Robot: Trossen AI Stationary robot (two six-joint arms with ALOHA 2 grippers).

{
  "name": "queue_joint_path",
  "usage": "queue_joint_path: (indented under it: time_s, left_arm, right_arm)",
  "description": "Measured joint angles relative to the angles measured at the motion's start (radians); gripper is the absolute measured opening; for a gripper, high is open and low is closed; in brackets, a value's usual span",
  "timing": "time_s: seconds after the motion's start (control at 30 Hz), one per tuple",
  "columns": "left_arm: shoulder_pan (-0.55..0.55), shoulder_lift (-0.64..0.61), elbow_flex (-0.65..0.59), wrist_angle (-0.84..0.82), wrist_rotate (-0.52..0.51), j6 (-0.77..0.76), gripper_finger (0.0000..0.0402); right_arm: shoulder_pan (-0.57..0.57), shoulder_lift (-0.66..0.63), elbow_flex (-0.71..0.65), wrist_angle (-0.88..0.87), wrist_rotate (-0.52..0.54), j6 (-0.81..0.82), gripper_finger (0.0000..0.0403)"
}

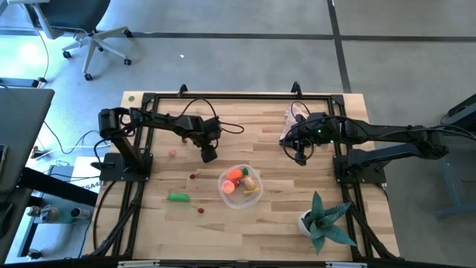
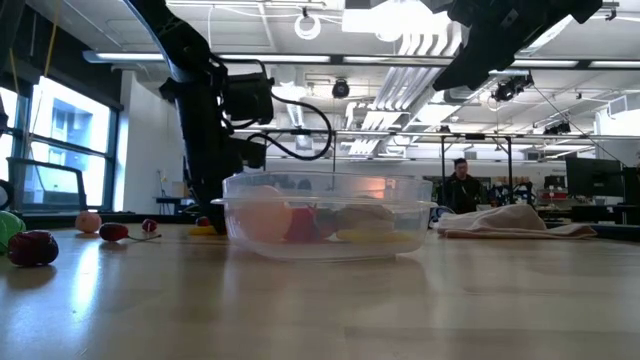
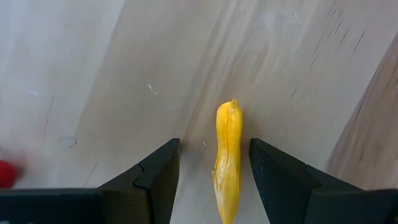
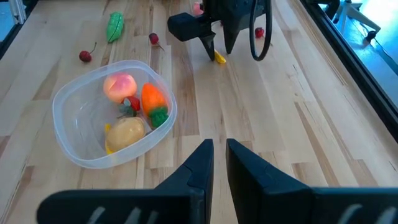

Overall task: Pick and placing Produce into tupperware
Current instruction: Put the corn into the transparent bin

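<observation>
We find no readable text, label, brand, number or sign in any of the four views, except a small, partly legible label on a white device beside the table at the lower left of the high view. The wooden table [image 1: 260, 223] carries no print, the clear tupperware [image 4: 74, 149] has no marking that we can make out, and the toy produce is unlettered. The dark arms show no legible lettering. In the low view, the room behind the table holds lights, frames and equipment, but anything there that might be a sign is too small and dim to read.
</observation>
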Motion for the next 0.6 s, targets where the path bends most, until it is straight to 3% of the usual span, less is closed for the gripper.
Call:
queue_joint_path:
  time_s: [0.6]
  left_arm:
    - [0.000, 0.000, 0.000, -0.009, 0.000, 0.000, 0.0181]
  right_arm:
    - [0.000, 0.000, 0.000, 0.000, 0.000, 0.000, 0.0032]
